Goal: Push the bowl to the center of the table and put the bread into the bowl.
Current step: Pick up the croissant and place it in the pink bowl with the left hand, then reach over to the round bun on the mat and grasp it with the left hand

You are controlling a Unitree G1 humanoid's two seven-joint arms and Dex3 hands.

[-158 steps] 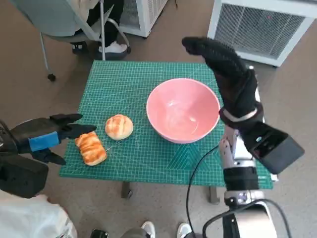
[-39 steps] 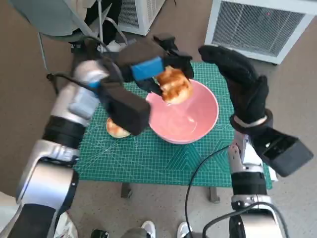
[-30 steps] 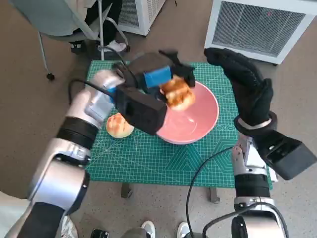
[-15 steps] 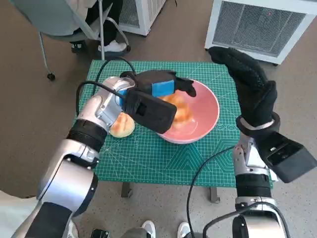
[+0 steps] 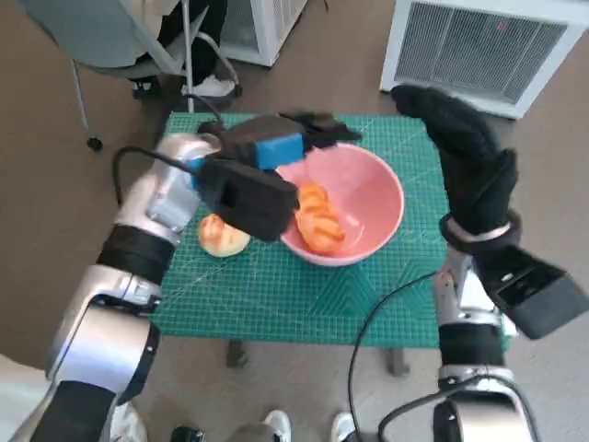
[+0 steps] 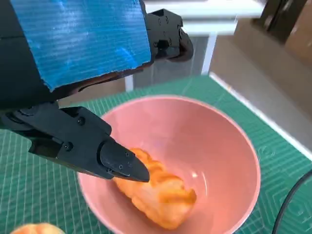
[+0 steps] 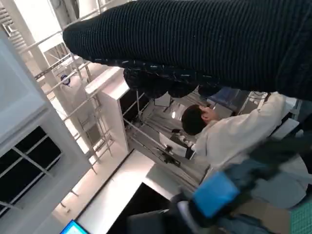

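OK, striped bread lies inside the pink bowl mid-table; left hand above it, fingers spread, empty. Round bun sits left of the bowl: probably light and squashy, so cradle its sides gently. Right hand raised at right, holding nothing.

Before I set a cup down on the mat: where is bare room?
Bare mat lies along the near edge in front of the pink bowl. It is crowded at the left: the round bun, the left hand over the bowl holding nothing.
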